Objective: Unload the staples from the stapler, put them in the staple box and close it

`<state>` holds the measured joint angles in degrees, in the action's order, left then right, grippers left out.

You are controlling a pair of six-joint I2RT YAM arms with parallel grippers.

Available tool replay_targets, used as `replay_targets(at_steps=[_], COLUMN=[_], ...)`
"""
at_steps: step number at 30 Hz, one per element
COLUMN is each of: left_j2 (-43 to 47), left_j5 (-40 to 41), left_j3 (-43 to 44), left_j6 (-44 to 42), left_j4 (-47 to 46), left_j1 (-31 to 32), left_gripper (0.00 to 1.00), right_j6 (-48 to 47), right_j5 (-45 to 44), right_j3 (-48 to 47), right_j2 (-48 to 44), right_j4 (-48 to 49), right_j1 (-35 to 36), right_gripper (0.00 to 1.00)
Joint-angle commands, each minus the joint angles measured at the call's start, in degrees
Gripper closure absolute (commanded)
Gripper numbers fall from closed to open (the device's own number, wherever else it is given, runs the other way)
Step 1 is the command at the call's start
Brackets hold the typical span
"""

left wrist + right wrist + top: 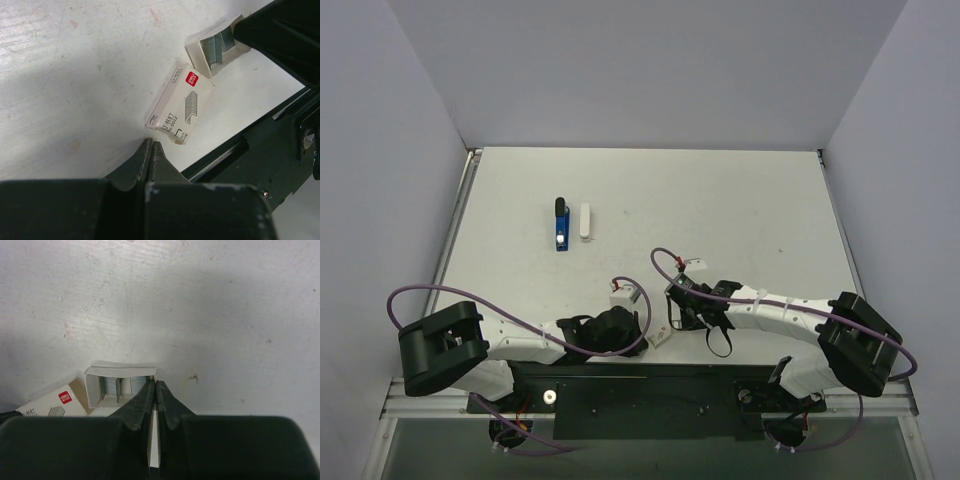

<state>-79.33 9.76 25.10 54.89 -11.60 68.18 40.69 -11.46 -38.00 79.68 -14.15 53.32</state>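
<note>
The small blue stapler (561,225) with a black end lies on the table's far left part, seen only in the top view. A short white bar (585,221) lies just to its right. Any staples inside the stapler are hidden. Both grippers are far from it, near the table's front edge. My left gripper (151,142) (642,335) is shut and holds nothing, its tips close to a white staple box sleeve (181,103). My right gripper (155,384) (675,322) is shut and holds nothing, right beside an open cardboard tray of staple strips (121,386) (218,46).
The staple box sleeve (52,402) (660,337) lies flat between the two grippers at the front edge. A black mounting rail (650,395) runs along the near side. Purple cables (520,315) loop over both arms. Grey walls (650,70) enclose the table.
</note>
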Motion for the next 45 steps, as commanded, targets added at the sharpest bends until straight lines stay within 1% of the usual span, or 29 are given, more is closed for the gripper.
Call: replay_targets(at_steps=[1,15,30,45], left_j2=[-0.4,0.1,0.0,-1.6], left_j5=[0.1,0.5,0.8,1.0], left_j3=[-0.6,-1.5,-0.8,-0.7], left_j6=[-0.5,-0.6,-0.9,-0.8], left_j4=[-1.3,-1.4,-0.6,-1.1], left_j1=[-0.2,-0.2,-0.2,-0.2], left_gripper=[1.00,1.00,1.00,1.00], right_j6=[1.6,2.7,4.9,5.9], right_j5=[-3.2,-3.5,-2.7,-3.0], right_j3=[-2.5,-2.5,-2.8,-1.1], right_j2=[0.7,-0.8,-0.1,-3.0], right_j4=[-3.1,-5.9,-6.8,-8.4], right_j1=[2.1,5.9,9.3,11.8], right_gripper=[1.00,1.00,1.00,1.00])
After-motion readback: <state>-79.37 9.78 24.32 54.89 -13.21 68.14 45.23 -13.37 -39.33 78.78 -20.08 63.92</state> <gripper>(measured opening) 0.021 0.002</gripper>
